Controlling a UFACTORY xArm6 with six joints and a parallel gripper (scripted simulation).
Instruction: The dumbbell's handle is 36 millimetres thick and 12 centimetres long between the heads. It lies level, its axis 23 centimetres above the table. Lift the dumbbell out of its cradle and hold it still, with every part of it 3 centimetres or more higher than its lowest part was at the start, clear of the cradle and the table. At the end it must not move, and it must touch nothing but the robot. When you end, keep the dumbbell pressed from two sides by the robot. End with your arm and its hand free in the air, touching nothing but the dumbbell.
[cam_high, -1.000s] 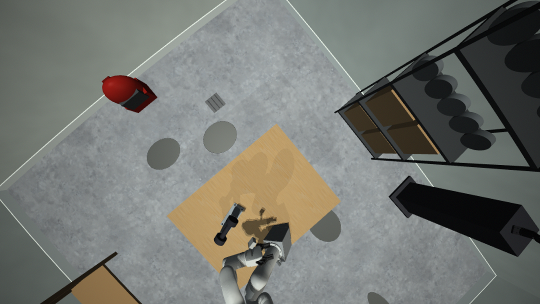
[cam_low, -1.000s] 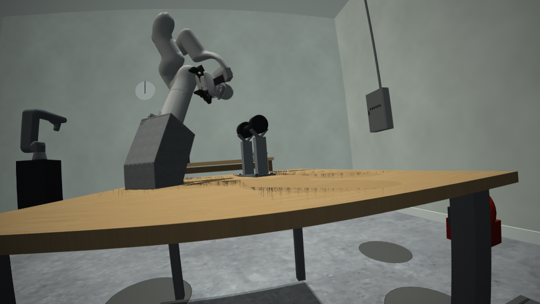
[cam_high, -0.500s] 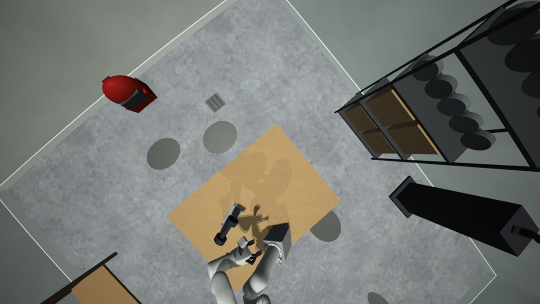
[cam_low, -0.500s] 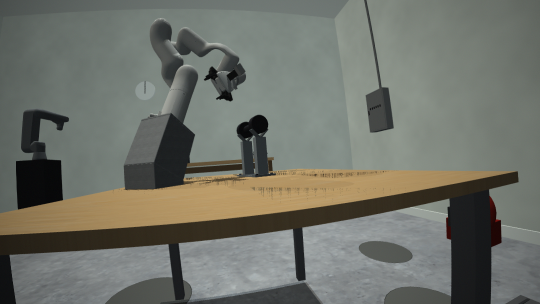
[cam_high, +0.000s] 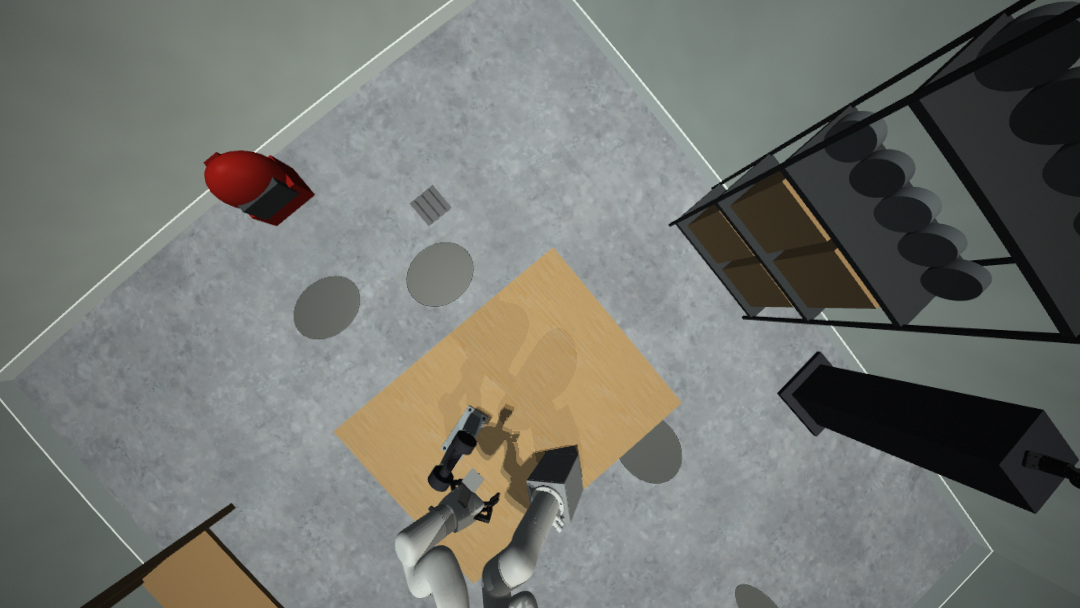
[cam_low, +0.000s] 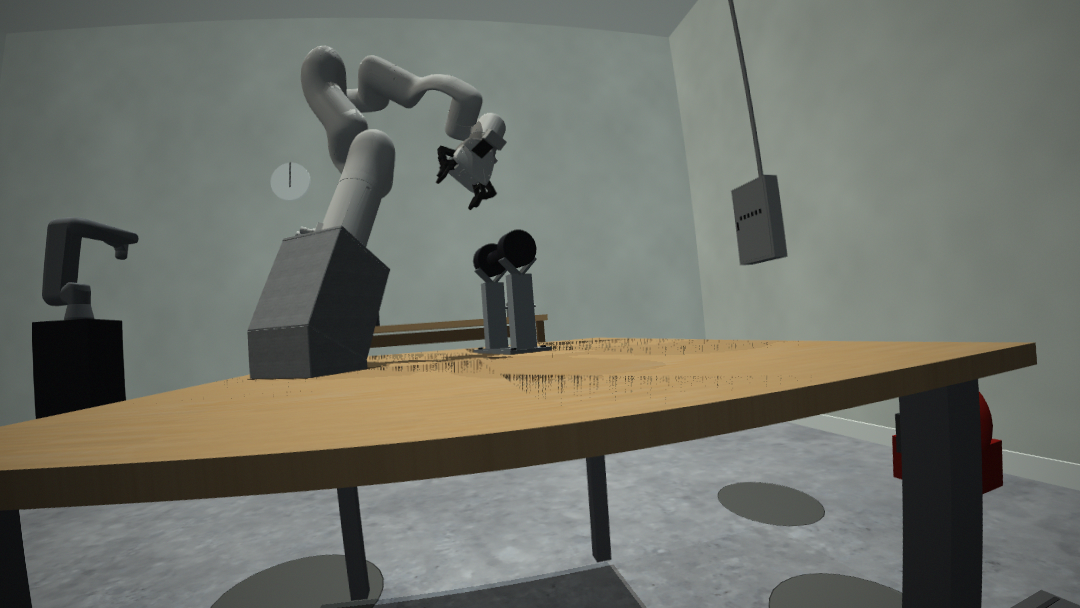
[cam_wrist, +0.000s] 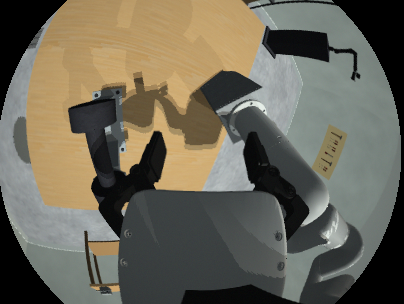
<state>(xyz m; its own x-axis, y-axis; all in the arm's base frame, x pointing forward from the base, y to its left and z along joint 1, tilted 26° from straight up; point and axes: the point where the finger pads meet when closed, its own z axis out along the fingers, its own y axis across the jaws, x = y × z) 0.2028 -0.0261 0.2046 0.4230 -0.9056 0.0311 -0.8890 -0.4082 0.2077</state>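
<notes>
White arm (cam_low: 355, 173) rises from its grey base block (cam_low: 317, 302) near one counter edge, folds over at the top and reaches out over the counter. Wrist tilted downward. Claw (cam_low: 462, 179) up in the air, fingers spread wide, nothing between them, touching nothing.

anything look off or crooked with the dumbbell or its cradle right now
Nothing stands out. The dumbbell lies level in its cradle, which stands upright on the table. The gripper hangs open in the air above and beside it, touching nothing.
</notes>
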